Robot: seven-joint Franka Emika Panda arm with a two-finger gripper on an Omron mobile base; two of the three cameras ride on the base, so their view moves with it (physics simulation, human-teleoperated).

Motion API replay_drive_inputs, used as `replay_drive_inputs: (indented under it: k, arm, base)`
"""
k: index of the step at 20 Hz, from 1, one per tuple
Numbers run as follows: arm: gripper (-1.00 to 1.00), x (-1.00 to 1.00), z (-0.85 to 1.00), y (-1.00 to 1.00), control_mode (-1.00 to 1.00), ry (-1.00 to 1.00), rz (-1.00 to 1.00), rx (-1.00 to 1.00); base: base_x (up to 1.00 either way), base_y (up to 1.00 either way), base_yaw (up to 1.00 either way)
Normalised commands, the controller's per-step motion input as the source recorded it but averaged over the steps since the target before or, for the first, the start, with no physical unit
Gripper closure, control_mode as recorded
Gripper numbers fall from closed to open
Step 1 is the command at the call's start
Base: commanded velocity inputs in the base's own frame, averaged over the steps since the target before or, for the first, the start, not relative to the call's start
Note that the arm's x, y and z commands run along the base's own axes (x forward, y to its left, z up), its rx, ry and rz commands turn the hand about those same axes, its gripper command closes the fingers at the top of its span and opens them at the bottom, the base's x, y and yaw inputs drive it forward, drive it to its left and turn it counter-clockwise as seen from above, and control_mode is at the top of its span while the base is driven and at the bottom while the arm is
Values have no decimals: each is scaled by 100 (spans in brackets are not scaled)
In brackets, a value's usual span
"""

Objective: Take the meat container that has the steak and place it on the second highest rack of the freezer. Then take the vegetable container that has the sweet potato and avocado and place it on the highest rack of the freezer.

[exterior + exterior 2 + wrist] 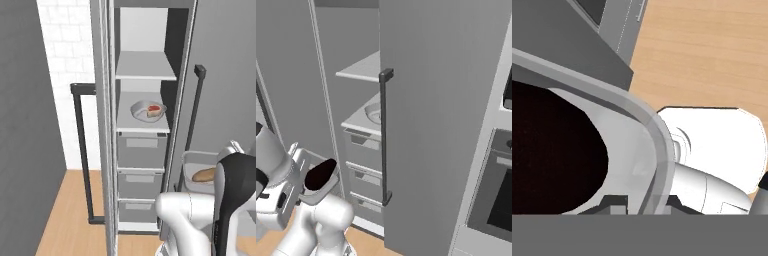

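Note:
The freezer (145, 30) stands open. The meat container (142, 111), a grey rounded dish with the red steak (155, 109) in it, rests on the lower of the two pale shelves. Above it is the highest rack (145, 67). Low on the right, in front of the cabinet, the vegetable container (192, 160) hangs above the floor, with the orange-tan sweet potato (204, 175) inside it. The dark avocado (321, 175) also lies in this tray (323, 196). In the hand view my gripper (646, 202) is shut on the tray's rim (657, 135), beside the avocado (552, 150).
Grey drawers (141, 150) fill the freezer below the shelves. Its open door with a black bar handle (82, 150) stands to the left, and a closed tall door with another bar handle (385, 135) to the right. An oven (496, 195) sits far right. The floor is wood (65, 215).

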Motion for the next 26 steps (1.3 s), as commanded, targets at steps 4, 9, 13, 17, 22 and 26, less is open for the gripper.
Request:
replay_drive_inputs:
  k: [4,9,13,17,22,26]
  arm:
    - [100,0,0,0,100,0,0,0]
    - [100,0,0,0,100,0,0,0]
    - [100,0,0,0,100,0,0,0]
    - [100,0,0,0,100,0,0,0]
    - [100,0,0,0,100,0,0,0]
    - [100,0,0,0,100,0,0,0]
  base:
    - [13,0,4]
    - [55,18,7]
    - [51,1,10]
    - [38,0,3]
    - [57,9,0]
    - [50,11,0]
